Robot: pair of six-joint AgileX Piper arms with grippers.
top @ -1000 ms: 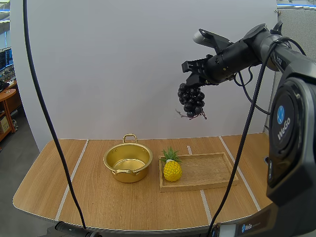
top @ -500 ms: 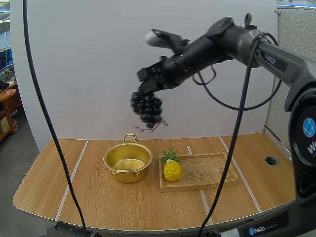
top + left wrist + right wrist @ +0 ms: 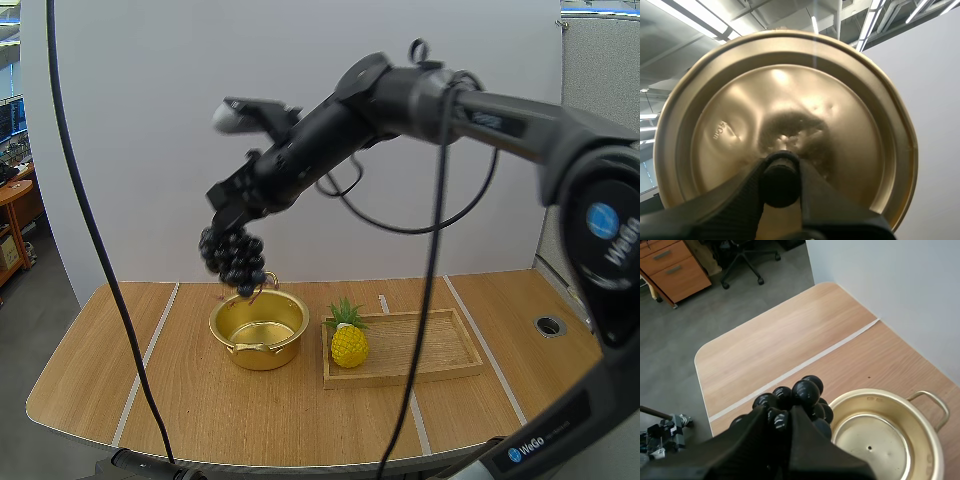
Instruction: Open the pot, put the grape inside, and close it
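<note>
This looks like a robot lab inside an office. A big black robot arm (image 3: 400, 95) reaches over a light wooden tabletop (image 3: 200, 410) marked with white tape lines (image 3: 147, 360). A plain white board (image 3: 150, 150) stands at 12 o'clock. At 9 o'clock, a brown wooden desk (image 3: 12, 195) sits on grey floor (image 3: 35, 300).

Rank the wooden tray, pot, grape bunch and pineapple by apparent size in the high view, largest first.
1. wooden tray
2. pot
3. grape bunch, though this is unsure: it hangs in the air, perhaps nearer the camera
4. pineapple, narrower than the bunch but about as tall
</note>
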